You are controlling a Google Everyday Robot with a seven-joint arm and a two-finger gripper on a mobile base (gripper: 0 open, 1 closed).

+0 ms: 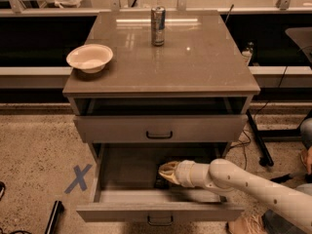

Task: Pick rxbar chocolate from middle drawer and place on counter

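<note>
The robot's pale arm comes in from the lower right and lies almost flat, reaching left into the open middle drawer. Its gripper sits low inside the drawer, pointing left, and it is not clear how wide it is open or if it holds anything. A small dark thing, likely the rxbar chocolate, lies on the drawer floor right under the gripper, while the counter has a bowl and a can on it.

one tall silver drink can and one pale round bowl on one glossy grey-brown stone worktop; two grey dark-handled drawers, the upper drawer and the deep middle drawer; one blue x floor mark; one pincer, inside the middle drawer
</note>
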